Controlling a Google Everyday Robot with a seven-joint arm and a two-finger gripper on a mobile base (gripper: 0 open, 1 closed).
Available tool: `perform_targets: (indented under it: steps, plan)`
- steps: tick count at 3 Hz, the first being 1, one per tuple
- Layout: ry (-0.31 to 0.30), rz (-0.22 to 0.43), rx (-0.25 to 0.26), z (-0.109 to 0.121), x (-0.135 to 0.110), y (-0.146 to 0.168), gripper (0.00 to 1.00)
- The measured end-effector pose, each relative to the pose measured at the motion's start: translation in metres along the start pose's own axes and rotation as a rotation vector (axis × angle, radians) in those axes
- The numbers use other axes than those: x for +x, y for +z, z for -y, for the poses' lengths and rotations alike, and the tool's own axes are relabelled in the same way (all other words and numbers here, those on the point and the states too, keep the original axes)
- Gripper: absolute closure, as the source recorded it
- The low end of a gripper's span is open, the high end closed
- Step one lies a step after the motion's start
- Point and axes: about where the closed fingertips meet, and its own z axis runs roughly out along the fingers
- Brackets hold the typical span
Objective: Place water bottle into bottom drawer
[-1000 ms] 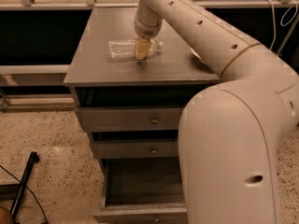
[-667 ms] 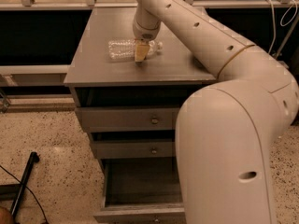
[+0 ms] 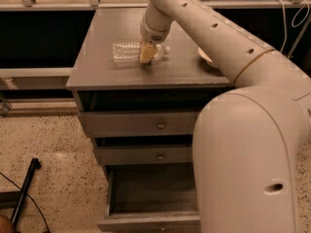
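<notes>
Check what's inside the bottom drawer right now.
The bottom drawer is pulled out; only bare grey floor shows. Its right side is hidden behind the robot's arm. The water bottle lies on the cabinet top, the gripper at it.

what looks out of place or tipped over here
The water bottle lies on its side on the cabinet top, not upright, with the gripper down at it toward its cap end. The bottom drawer stands pulled open. Nothing looks spilled.

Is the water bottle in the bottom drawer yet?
No: the water bottle lies on its side on the cabinet top with the tool down at it, and the open bottom drawer shows no bottle inside.
</notes>
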Motion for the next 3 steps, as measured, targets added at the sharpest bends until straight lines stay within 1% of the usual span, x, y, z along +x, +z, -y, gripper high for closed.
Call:
perform_targets:
  steps: [1, 2, 3]
  plan:
    - [0.004, 0.107, 0.018, -0.011, -0.005, -0.029, 0.94]
    - [0.029, 0.168, 0.03, -0.038, 0.004, -0.083, 1.0]
    - [0.062, 0.032, 0.004, -0.109, 0.032, -0.154, 1.0]
